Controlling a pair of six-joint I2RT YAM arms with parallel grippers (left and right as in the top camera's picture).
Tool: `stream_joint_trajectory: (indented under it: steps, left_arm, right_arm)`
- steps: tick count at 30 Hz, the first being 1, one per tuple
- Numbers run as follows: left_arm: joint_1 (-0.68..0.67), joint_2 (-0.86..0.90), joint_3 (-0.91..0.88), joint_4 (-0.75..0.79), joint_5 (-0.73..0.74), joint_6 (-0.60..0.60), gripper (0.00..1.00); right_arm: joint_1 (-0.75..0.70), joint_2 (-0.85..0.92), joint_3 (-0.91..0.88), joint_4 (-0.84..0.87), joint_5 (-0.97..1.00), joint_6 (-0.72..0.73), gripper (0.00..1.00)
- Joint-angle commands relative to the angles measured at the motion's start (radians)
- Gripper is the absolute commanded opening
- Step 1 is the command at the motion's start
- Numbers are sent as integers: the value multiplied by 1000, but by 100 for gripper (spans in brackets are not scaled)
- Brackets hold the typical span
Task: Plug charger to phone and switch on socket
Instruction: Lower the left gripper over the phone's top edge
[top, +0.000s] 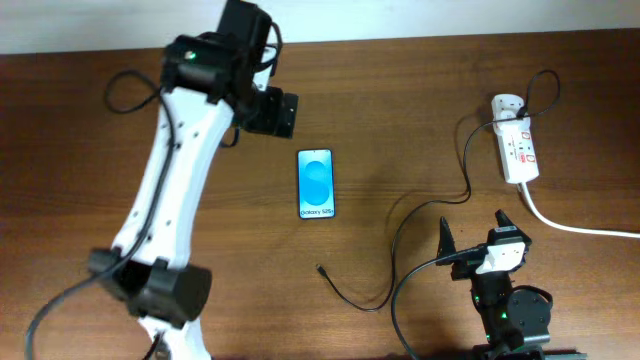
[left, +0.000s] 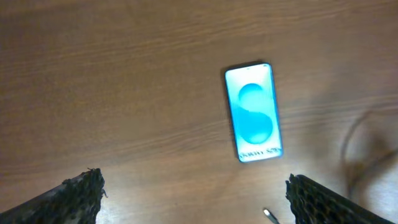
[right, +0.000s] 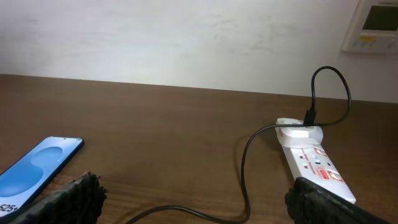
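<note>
Left gripper (top: 283, 114) is hanging over the table (top: 400, 90), just up-left of the phone (top: 316, 184). Its jaws are standing wide apart and gripping nothing. In the left wrist view the fingers (left: 78, 193) are framing bare wood, with the phone ahead of them.

Phone is lying flat and screen-up near table centre, long side running away from the robot and the screen glowing blue and white. Nothing is touching it.

Connector tip (top: 319, 268) is lying loose on the wood, below the phone's near end and apart from it. The charger (top: 467, 170) is trailing right from the tip in slack curves, passing just left of the right gripper (top: 473, 236).

Right gripper is raised above the table at the near edge, with its jaws spread wide and holding nothing.

Socket (top: 517, 150) is lying at far right. The charger's plug is sitting in its far end, and the cable is looping above it. Switch position: cannot tell. The white cord (top: 570, 225) is running off right.
</note>
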Motion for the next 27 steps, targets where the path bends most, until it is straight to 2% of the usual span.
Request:
stream_joint_trajectory:
  steps: [1,6,8,11,13,15,16,17,19,22,27]
  left_arm:
    - [5,44,27,52,-36,-13,99]
    - [10,58,26,117,-34,-15,99]
    - [31,84,26,106,-27,-87,99]
    - [34,135,26,114,118,-98,99]
    - [15,180,26,121,277,-99,99]
    - [-3,203,26,98,346,-98,99]
    - [-20,211,26,110,343,-105,99]
    - [-31,215,26,113,336,-163,99]
    - [-61,218,25,101,211,-293,99]
    - [-108,225,25,98,105,-315,99]
    - [-131,280,25,33,98,-353,99]
  right_arm:
    - [-2,-7,-5,-5,4,4,98]
    - [-2,-6,-5,-5,4,4,98]
    - [-2,-7,-5,-5,4,4,98]
    - [-2,-7,-5,-5,4,4,98]
    - [-2,-7,-5,-5,4,4,98]
    - [-2,-6,-5,-5,4,4,98]
    - [-2,-7,-5,-5,4,4,98]
    - [-2,-7,-5,-5,4,4,98]
    - [-2,-6,-5,-5,3,4,98]
    - [-2,-7,-5,-5,4,4,98]
    - [-2,-7,-5,-5,4,4,99]
